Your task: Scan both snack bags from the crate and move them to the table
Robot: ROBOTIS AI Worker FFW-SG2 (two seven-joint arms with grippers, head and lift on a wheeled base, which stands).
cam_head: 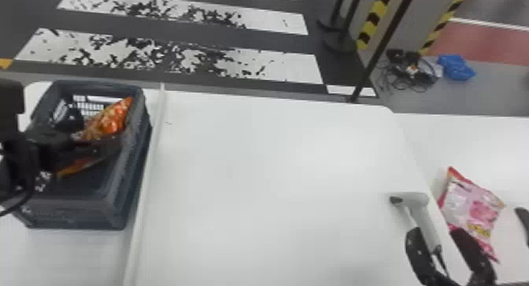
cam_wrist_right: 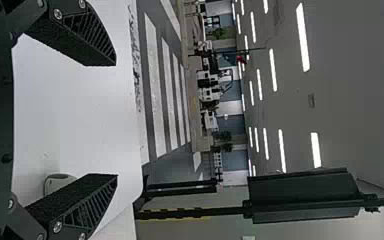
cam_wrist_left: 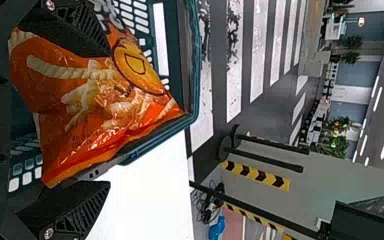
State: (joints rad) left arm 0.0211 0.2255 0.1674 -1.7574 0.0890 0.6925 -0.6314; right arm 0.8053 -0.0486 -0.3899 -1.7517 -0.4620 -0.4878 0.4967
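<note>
My left gripper (cam_head: 98, 148) is over the crate (cam_head: 84, 210), beside the orange snack bag (cam_head: 114, 117) that leans inside. In the left wrist view the orange bag (cam_wrist_left: 95, 95) spans much of the gap of the open left gripper (cam_wrist_left: 110, 119), its upper part near the crate's rim. At the right, my right gripper (cam_head: 436, 234) stands open above the grey-white scanner's (cam_head: 420, 212) handle. The pink snack bag (cam_head: 468, 206) lies just right of the scanner. In the right wrist view the right gripper (cam_wrist_right: 114, 120) holds nothing; one finger partly covers the scanner (cam_wrist_right: 55, 181).
The white table (cam_head: 275, 167) stretches between crate and scanner, with a raised strip (cam_head: 151, 155) along the crate's right side. A second white surface (cam_head: 472, 143) adjoins at the right. Beyond the table stand a black post (cam_head: 378, 52) and striped barriers.
</note>
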